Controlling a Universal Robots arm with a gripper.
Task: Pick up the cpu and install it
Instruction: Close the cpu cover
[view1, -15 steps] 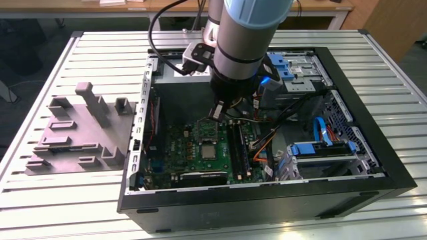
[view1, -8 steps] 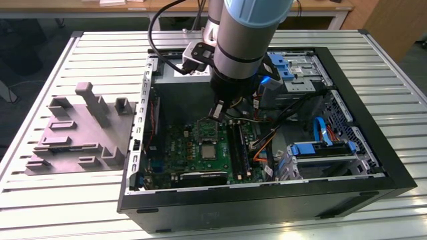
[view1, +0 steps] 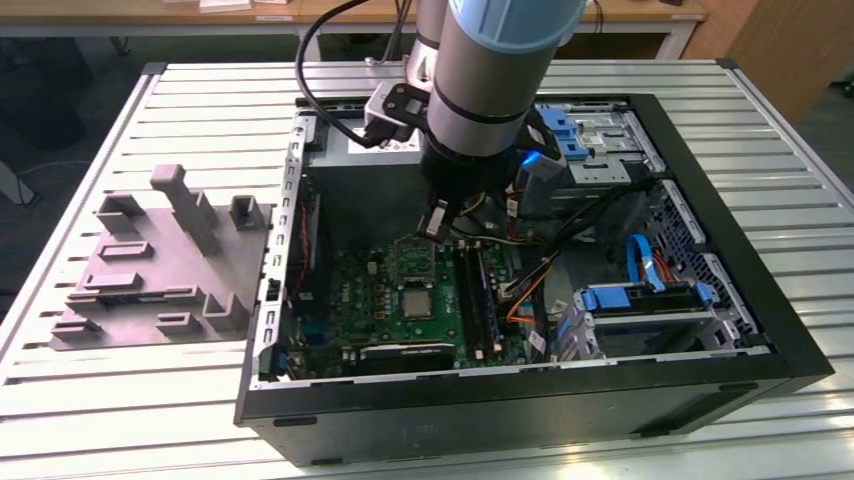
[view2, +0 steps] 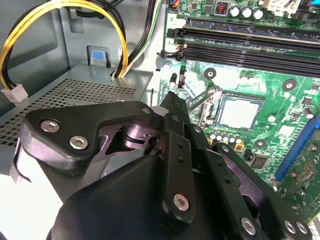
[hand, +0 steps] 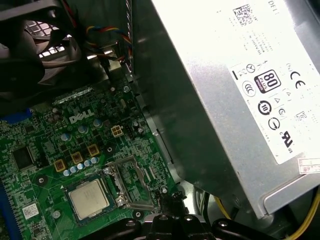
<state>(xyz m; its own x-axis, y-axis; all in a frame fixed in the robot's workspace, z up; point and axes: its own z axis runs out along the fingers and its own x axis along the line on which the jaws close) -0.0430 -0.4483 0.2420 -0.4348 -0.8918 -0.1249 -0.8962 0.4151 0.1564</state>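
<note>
The cpu (view1: 418, 300) is a small silvery square lying flat in the socket of the green motherboard (view1: 387, 310) inside the open computer case. In both wrist views the cpu (view2: 239, 111) (hand: 89, 199) sits beside the socket's metal frame (view2: 205, 102) (hand: 131, 182), which stands swung open. My gripper (view1: 437, 226) hangs above the board next to that frame, a little away from the cpu. Its black fingers (view2: 172, 100) meet at one tip with nothing between them, and that tip (hand: 172, 199) hovers near the frame's corner.
The silver power supply (hand: 225, 100) rises close beside the gripper, with yellow and black cables (view2: 30, 35) over it. Memory slots (view2: 250, 45) run past the socket. A black fan (hand: 35, 45) and blue drive brackets (view1: 641, 298) crowd the case. A grey fixture (view1: 160, 260) lies at the exterior view's left.
</note>
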